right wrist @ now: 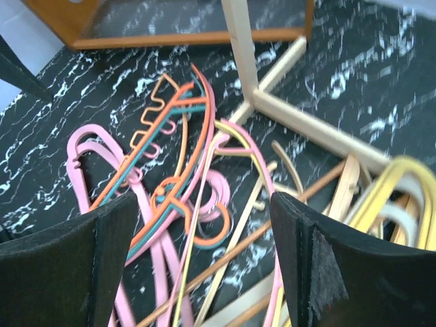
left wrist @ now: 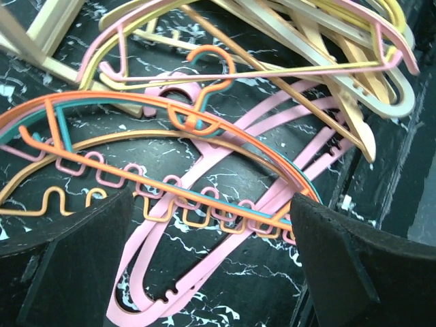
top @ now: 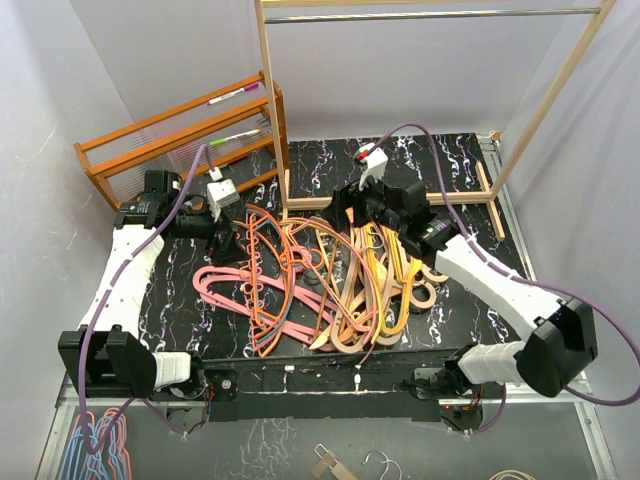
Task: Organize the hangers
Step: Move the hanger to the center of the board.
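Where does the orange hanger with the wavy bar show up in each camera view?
Top external: the orange hanger lies left of centre, running from front to back.
Left wrist: it arches across the middle.
Right wrist: it sits left of centre, slanting up to the right.
Shared landmark: the pale wooden frame's foot.

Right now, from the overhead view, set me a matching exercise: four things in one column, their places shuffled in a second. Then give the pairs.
Things:
1. orange-brown slatted rack
2. pale wooden frame with metal rail
3. pink hanger
4. yellow hanger

Places:
A. right half of the hanger pile
B. back left corner
C. left edge of the hanger pile
D. back, centre to right

Pairs: 1-B, 2-D, 3-C, 4-A
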Available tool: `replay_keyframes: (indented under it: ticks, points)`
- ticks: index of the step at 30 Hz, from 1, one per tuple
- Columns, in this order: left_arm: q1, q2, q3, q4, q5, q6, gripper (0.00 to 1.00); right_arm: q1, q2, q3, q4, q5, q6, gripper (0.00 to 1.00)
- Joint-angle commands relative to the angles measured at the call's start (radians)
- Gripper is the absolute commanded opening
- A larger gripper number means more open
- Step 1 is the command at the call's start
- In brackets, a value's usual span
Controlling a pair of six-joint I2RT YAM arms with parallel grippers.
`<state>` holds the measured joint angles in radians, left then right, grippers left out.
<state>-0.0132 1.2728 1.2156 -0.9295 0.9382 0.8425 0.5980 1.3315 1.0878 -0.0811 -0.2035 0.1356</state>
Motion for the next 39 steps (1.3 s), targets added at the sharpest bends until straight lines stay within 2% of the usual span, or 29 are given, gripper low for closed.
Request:
replay_keyframes:
  ticks: [1, 4, 9, 13, 18, 31, 39]
  points:
    - [-0.008, -0.012, -0.027, 0.194, -0.08, -0.29, 0.97, 0.002, -0.061, -0.002, -0.374, 0.161, 0.212, 0.79]
    - [-0.017, -0.009, -0.028, 0.255, -0.172, -0.476, 0.97, 0.001, -0.161, -0.091, -0.491, 0.229, 0.315, 0.78]
    - [-0.018, -0.005, -0.001, 0.261, -0.224, -0.598, 0.97, 0.004, -0.184, -0.121, -0.663, 0.222, 0.361, 0.69]
    - [-0.018, -0.014, 0.005, 0.257, -0.282, -0.601, 0.97, 0.028, -0.16, -0.12, -0.707, 0.241, 0.383, 0.63]
    - [-0.018, -0.034, -0.02, 0.241, -0.289, -0.583, 0.97, 0.046, -0.144, -0.129, -0.75, 0.297, 0.386, 0.49]
    - [-0.018, -0.062, -0.06, 0.232, -0.27, -0.547, 0.97, 0.138, -0.065, -0.202, -0.664, 0.309, 0.419, 0.47]
    - [-0.018, -0.068, -0.08, 0.227, -0.257, -0.534, 0.97, 0.2, 0.016, -0.16, -0.681, 0.402, 0.418, 0.36]
